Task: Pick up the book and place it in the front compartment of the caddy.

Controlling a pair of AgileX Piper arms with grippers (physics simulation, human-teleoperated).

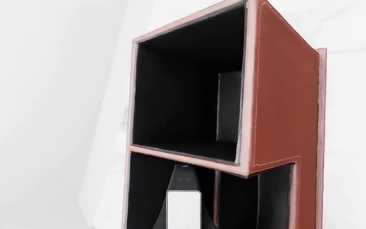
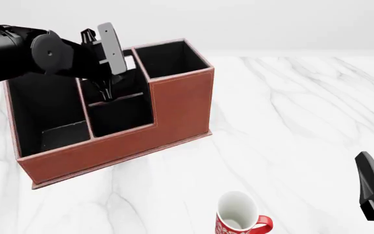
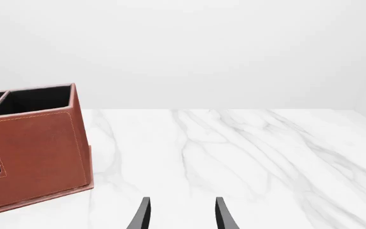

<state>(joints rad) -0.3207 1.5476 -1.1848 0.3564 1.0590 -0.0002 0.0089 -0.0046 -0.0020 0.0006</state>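
Both jaws: left (image 2: pixel 105 90) pinch the book (image 2: pixel 112 48) above the caddy (image 2: pixel 180 105) rim; right (image 3: pixel 181 214) spread over bare marble.

Front view overlooks table; both wrist views share the caddy (image 2: pixel 174 105).

One caddy (image 2: pixel 174 107) with four pockets, one book (image 2: pixel 112 46), one mug (image 2: pixel 239 217), two arms.

Red-and-white mug (image 2: pixel 241 220) on marble table (image 2: pixel 304 122)
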